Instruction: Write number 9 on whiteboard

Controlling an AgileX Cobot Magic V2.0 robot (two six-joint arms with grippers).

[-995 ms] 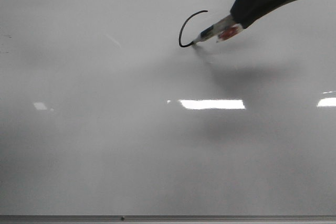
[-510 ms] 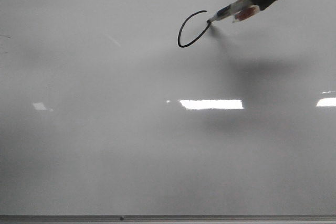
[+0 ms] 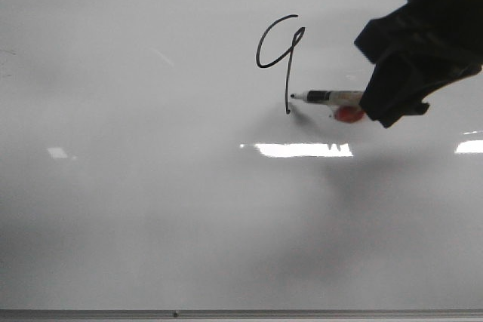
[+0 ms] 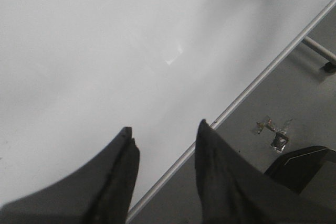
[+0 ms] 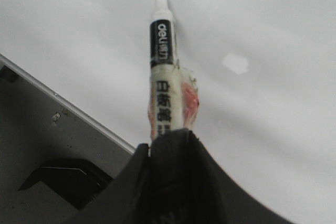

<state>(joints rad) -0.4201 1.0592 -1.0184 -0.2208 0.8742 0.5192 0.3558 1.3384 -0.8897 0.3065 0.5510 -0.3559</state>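
Marker (image 3: 326, 96) tip beside number 9 (image 3: 281, 54) (tail end)

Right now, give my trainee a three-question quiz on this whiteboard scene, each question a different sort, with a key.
1. True or false: the marker tip is at the lower end of the tail of the 9.
2. Multiple choice: the left hand is A) shut on a marker, B) open and empty, C) shut on an eraser.
3. Fill in: the right hand is shut on the ____.

Key: 1 true. 2 B; it hangs over the whiteboard edge. 3 marker.
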